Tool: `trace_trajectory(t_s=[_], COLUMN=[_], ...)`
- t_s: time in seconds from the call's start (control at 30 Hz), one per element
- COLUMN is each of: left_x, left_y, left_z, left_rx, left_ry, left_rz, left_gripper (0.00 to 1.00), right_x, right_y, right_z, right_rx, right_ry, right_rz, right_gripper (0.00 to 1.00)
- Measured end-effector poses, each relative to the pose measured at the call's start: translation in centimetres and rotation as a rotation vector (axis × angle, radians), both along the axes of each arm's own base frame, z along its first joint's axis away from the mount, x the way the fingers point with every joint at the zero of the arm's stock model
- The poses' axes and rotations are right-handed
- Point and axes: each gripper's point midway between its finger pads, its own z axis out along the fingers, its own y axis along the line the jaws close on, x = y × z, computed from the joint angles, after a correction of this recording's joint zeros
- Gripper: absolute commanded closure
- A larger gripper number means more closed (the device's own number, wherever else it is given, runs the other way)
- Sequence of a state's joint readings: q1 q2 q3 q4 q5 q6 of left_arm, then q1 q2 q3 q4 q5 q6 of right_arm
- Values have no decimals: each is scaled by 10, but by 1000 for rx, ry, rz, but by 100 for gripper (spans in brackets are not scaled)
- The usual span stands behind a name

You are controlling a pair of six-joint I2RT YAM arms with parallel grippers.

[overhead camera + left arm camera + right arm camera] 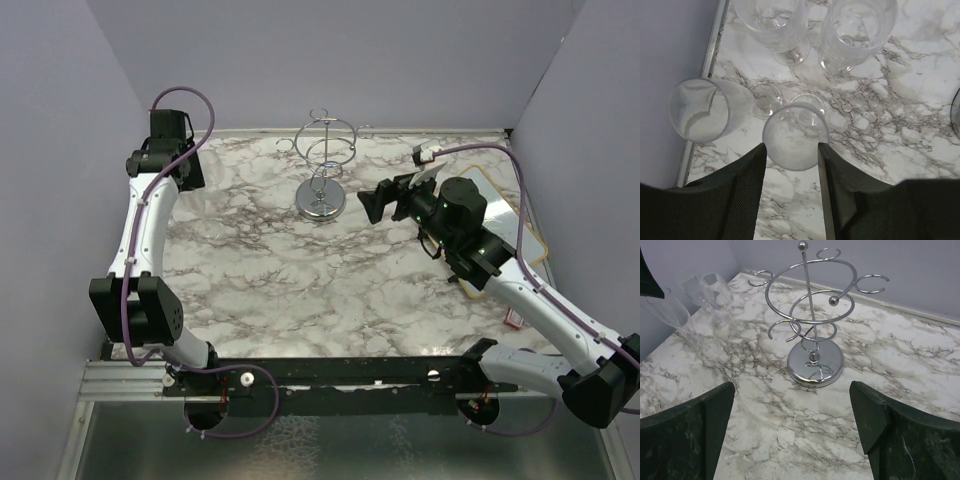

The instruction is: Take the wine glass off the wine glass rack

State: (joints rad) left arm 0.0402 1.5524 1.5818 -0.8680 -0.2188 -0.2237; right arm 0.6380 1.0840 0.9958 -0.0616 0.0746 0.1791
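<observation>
The wine glass rack [322, 165] is a chrome wire stand at the back middle of the marble table, and its ring arms hold no glass; it also shows in the right wrist view [812, 315]. Several clear wine glasses stand upright at the far left. In the left wrist view the nearest wine glass [795, 137] is just beyond and below my fingertips, with others [700, 110] around it. My left gripper [791, 147] is open above it and holds nothing. My right gripper [792, 385] is wide open and empty, facing the rack from the right [372, 205].
A flat white board with a tan rim [510, 215] lies at the right edge under my right arm. Grey walls close in the left, back and right. A metal strip [710, 45] runs along the left wall beside the glasses.
</observation>
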Motion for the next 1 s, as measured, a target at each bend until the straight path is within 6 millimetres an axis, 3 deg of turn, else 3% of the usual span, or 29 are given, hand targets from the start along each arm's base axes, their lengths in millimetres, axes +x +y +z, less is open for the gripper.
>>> trace_trajectory(t_s=[0.23,0.47,0.57,0.67,0.73,0.8,1.0], left_x=[3,-5,-13,-21,-30,-45,-95], left_y=[-3,-19,-39,-73,-101,-130,-165], left_z=[32,87,115,149,172,200,260], left_rx=[-14,-70,-120,-163,-194,-219,-189], left_ry=[-88,-244,-337,-447,-525,-625,-854], left_rz=[-2,-70,-165,-312,-433,-563,-771], left_gripper=[30,23,23,23,22,21,18], right_x=[-3,0,-1,-4,-13,-16,-39], right_y=[-2,-13,-23,-35,-48,-52,-74], right_z=[3,19,21,32,55,63,119], right_rx=[-8,-8,-18,-24,-15,-11,48], right_ry=[10,2,6,-5,-45,-57,-146], right_rz=[-2,-59,-101,-143,-169,-174,-197], right_gripper=[0,0,0,0,0,0,0])
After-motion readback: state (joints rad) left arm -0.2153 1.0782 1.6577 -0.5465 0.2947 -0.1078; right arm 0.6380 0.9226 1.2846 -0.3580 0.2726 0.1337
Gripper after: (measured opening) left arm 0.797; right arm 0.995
